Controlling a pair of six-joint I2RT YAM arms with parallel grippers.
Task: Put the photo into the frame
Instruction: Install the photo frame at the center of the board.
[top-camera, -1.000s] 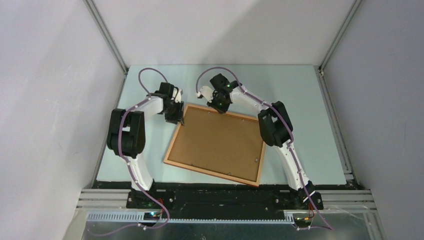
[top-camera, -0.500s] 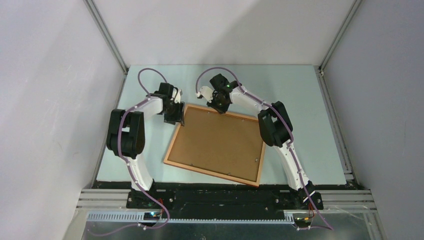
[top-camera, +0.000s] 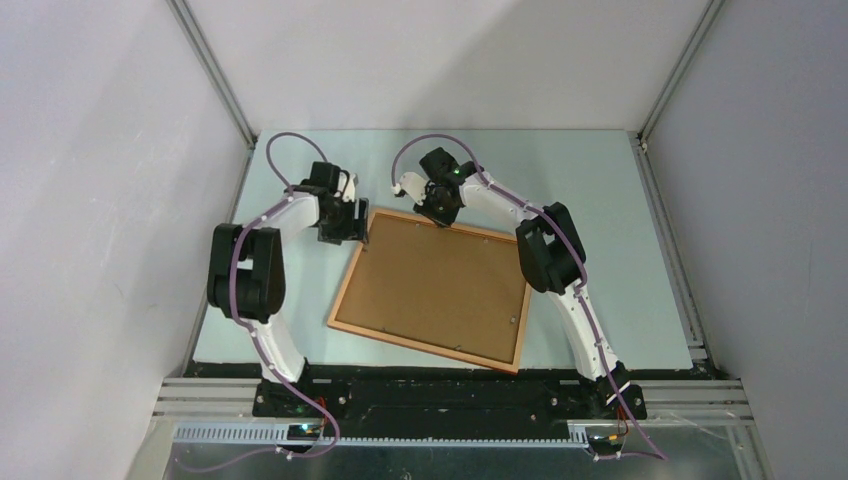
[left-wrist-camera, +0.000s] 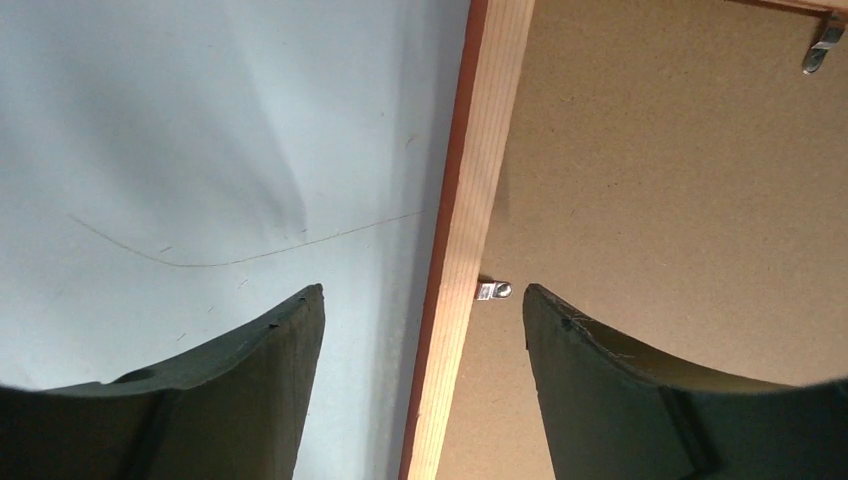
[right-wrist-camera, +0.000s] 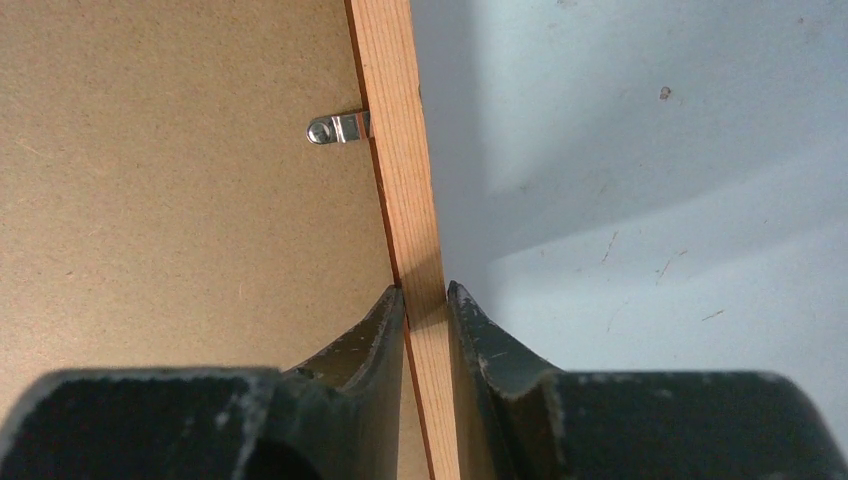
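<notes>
The orange-brown wooden frame (top-camera: 425, 346) lies face down on the table, tilted, with a brown backing board (top-camera: 435, 285) filling it. The photo is hidden from every view. My left gripper (top-camera: 345, 232) is at the frame's far left corner. In the left wrist view the gripper (left-wrist-camera: 425, 300) is open and straddles the frame's moulding (left-wrist-camera: 470, 240) beside a small metal clip (left-wrist-camera: 493, 290). My right gripper (top-camera: 438, 214) is at the frame's far edge. In the right wrist view the gripper (right-wrist-camera: 426, 300) is shut on the moulding (right-wrist-camera: 400, 150), below another clip (right-wrist-camera: 338, 128).
The pale green table mat (top-camera: 600, 220) extends to the right of and behind the frame. Grey walls with metal rails (top-camera: 215, 75) close in the table on the left, back and right. More clips sit on the frame's right edge (top-camera: 512, 321).
My left arm has shifted slightly left and back, and its cable loop has moved with it. The frame and my right gripper have not moved.
</notes>
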